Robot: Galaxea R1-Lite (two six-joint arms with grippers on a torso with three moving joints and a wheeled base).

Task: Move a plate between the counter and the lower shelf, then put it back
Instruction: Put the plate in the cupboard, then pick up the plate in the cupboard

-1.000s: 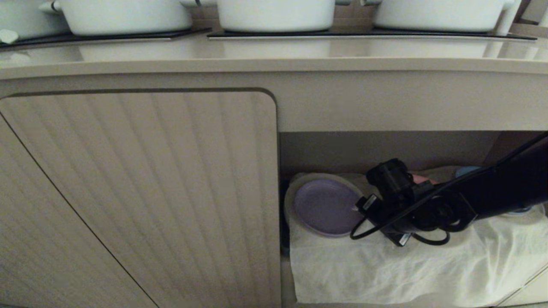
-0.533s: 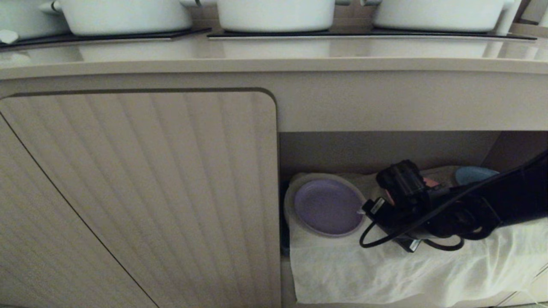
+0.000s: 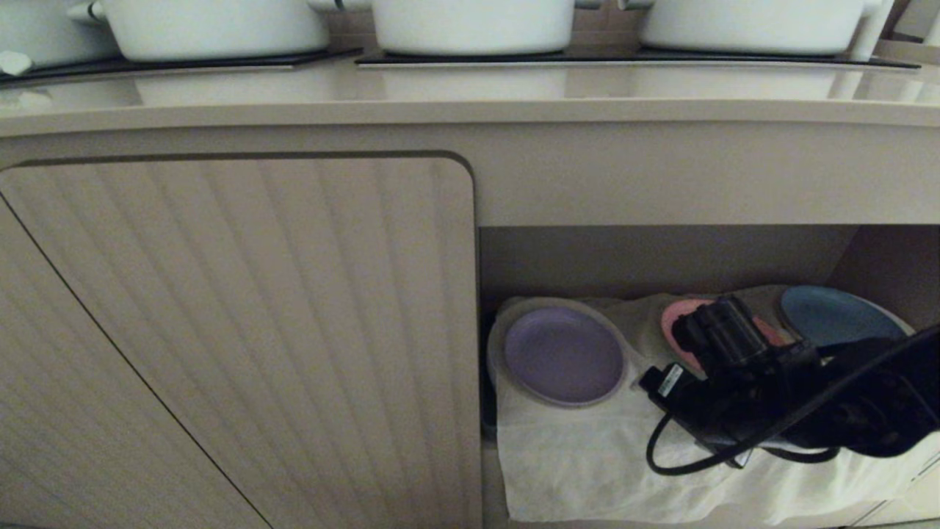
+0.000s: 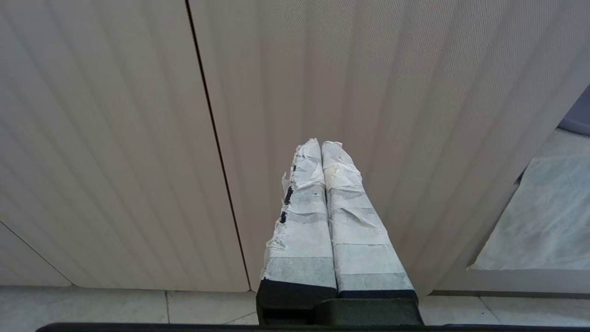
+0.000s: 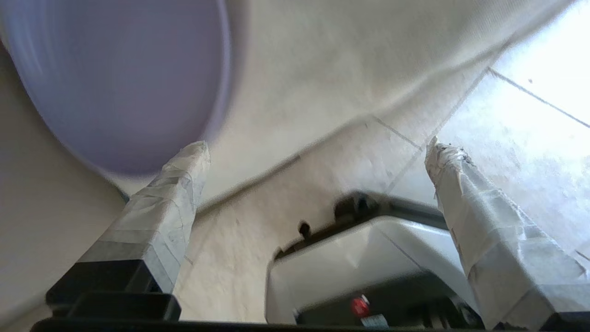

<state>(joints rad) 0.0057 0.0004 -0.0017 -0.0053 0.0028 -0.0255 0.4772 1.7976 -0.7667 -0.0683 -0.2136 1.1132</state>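
Observation:
The lilac plate lies flat at the left of the lower shelf, on a larger pale plate over the white cloth. The counter runs above it with no plate on it. My right arm reaches into the shelf from the right, and its wrist stands clear to the right of the plate. In the right wrist view my right gripper is open and empty, with the plate beyond one taped fingertip. My left gripper is shut and faces the cupboard door.
A pink plate and a blue plate lie further right on the shelf, partly behind my arm. White pots stand on the black hob panels. A ribbed cupboard door closes the left. My own base shows below the right gripper.
My right arm has drawn back to the right, away from the lilac plate, uncovering the pink and blue plates. The plate has stayed put and the gripper has stayed open.

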